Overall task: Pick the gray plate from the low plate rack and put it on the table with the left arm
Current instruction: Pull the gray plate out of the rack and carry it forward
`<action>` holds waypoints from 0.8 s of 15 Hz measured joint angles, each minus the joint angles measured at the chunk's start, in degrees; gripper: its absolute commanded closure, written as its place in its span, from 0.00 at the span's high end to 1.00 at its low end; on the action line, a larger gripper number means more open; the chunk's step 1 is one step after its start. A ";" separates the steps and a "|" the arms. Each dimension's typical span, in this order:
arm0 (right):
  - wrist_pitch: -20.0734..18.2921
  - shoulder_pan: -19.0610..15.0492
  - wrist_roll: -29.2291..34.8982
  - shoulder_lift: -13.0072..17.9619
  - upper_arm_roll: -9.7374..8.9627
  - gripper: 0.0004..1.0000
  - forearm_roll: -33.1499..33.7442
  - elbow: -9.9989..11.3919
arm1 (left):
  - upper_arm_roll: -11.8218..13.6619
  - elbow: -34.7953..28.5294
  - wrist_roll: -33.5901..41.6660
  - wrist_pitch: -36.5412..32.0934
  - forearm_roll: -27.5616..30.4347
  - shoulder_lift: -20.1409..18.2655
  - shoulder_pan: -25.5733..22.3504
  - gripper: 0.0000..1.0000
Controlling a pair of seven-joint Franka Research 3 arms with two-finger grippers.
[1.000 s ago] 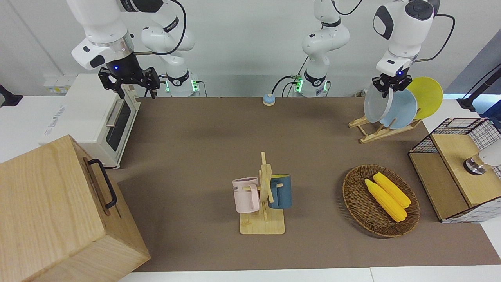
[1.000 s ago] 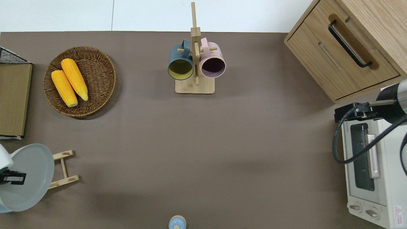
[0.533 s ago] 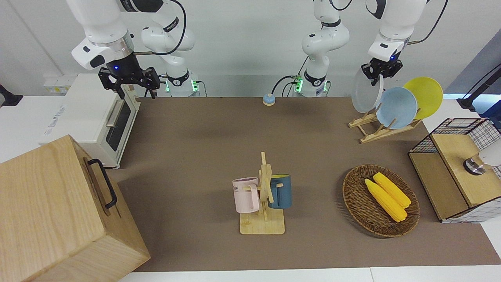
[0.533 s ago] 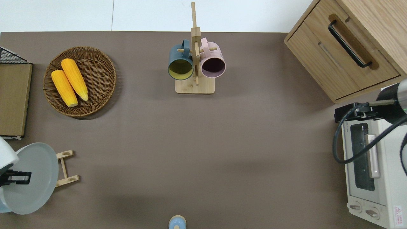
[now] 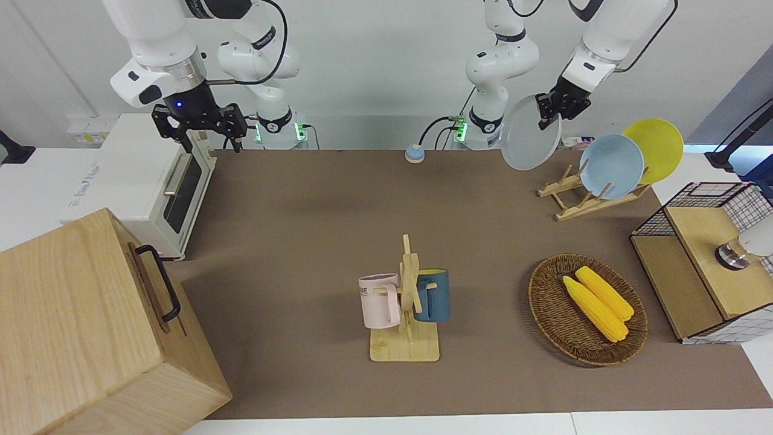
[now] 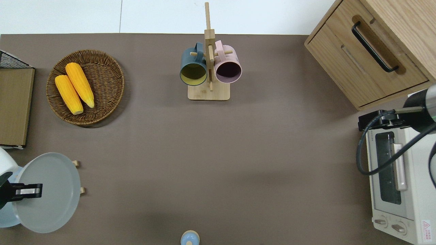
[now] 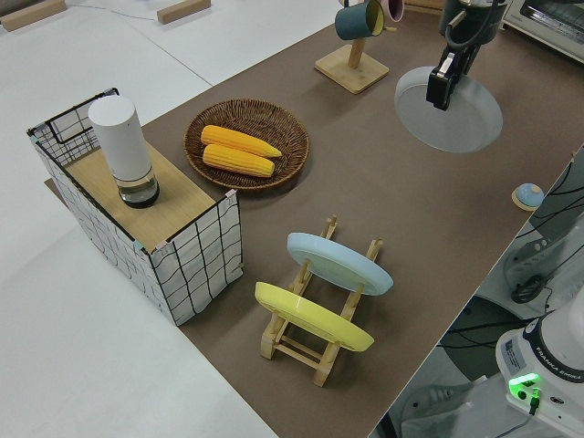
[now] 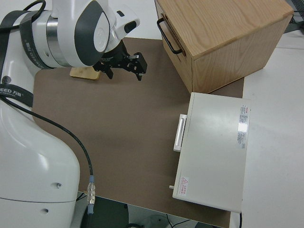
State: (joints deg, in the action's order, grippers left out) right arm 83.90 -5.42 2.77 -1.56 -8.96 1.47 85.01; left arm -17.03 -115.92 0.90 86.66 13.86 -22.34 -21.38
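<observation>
Left end effector [image 6: 34, 191] pinching gray plate [image 6: 51, 200] midair, clear of low plate rack [image 5: 574, 196] at its 9 o'clock; surface [image 6: 204, 153] placement left.

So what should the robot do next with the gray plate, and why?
Probably swing it a bit more toward the table's middle, then lower it. The left gripper holds the gray plate in the air, out of the low plate rack but partly over it; bare table lies alongside.
</observation>
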 measured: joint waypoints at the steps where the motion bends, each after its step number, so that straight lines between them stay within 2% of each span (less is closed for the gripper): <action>1: 0.00 0.00 0.00 0.00 0.00 0.98 0.00 0.00 | 0.00 -0.05 -0.14 0.00 1.70 0.52 0.00 0.00; 6: 0.00 0.00 0.00 0.00 0.00 0.98 0.00 0.00 | -0.08 -1.27 -0.91 0.84 8.75 2.63 0.00 0.00; 12: 0.00 0.00 0.00 0.00 0.00 0.98 0.00 0.00 | -1.26 -7.71 -1.04 8.37 14.60 3.20 0.03 0.00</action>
State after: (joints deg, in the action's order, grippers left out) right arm 83.90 -5.42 2.77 -1.56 -8.96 1.47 85.01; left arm -18.29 -123.64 -0.14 95.04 28.46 -19.15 -21.35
